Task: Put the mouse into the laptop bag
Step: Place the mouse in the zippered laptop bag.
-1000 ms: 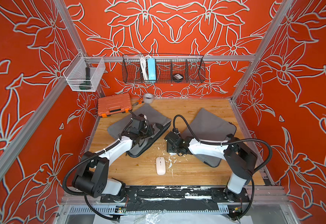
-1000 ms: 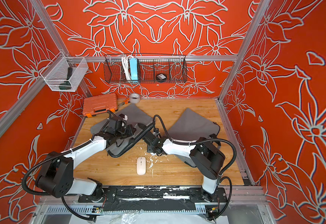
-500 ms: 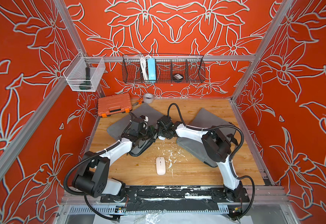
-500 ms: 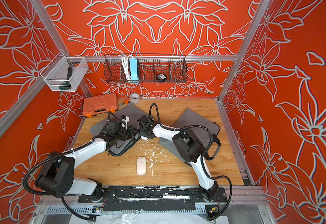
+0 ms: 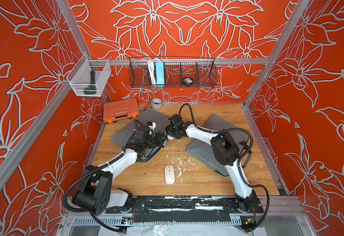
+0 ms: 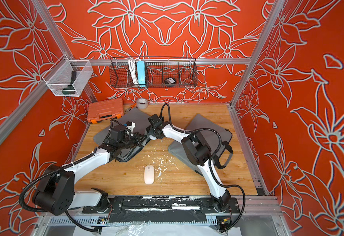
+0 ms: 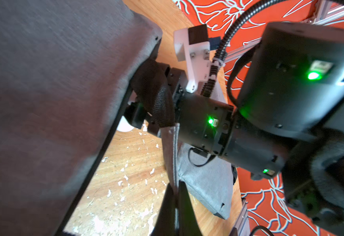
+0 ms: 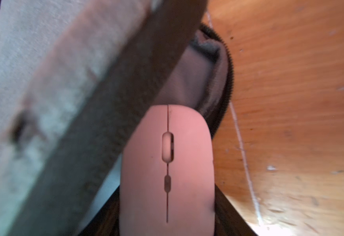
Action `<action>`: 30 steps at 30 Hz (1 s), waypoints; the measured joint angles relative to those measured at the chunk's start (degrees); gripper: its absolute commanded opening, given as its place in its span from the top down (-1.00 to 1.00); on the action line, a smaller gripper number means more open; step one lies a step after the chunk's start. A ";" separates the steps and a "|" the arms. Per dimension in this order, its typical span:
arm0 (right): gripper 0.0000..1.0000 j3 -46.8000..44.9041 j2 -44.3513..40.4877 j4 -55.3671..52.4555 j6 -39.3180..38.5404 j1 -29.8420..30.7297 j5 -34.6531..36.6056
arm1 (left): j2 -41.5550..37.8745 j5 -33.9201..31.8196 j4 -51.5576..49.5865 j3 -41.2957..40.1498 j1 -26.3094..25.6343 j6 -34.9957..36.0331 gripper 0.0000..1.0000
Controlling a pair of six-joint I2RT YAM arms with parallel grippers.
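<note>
At the laptop bag (image 5: 148, 116) mouth, my right gripper (image 5: 170, 136) clamps the mouse (image 8: 167, 163); left gripper (image 7: 176, 204) pinches the strap (image 7: 174, 153). If strap slips, I'd guess opening drops, mouse snags zipper (image 8: 228, 61).

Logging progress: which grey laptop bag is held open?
The laptop bag beside the orange toolbox: the left gripper pinches its strap, the right gripper holds a mouse at its mouth. The other bag lies flat beneath the right arm.

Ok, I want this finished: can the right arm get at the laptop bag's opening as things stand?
Probably yes. The left gripper pinches the strap, holding the laptop bag open, and the mouse in the right gripper is at its zipper mouth, nothing between.
</note>
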 measured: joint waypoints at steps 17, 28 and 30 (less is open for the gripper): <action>-0.70 -6.43 -0.55 15.96 8.17 -1.33 -6.08 | -0.09 0.13 0.70 -0.02 0.94 -0.55 1.00; 0.43 -26.32 -12.52 17.31 2.99 -2.14 -1.73 | 1.90 0.98 0.72 -0.02 4.42 -0.98 1.00; 0.59 -27.41 -12.98 17.35 2.08 -2.12 -1.22 | 2.80 1.25 0.74 -0.02 4.79 -1.05 1.00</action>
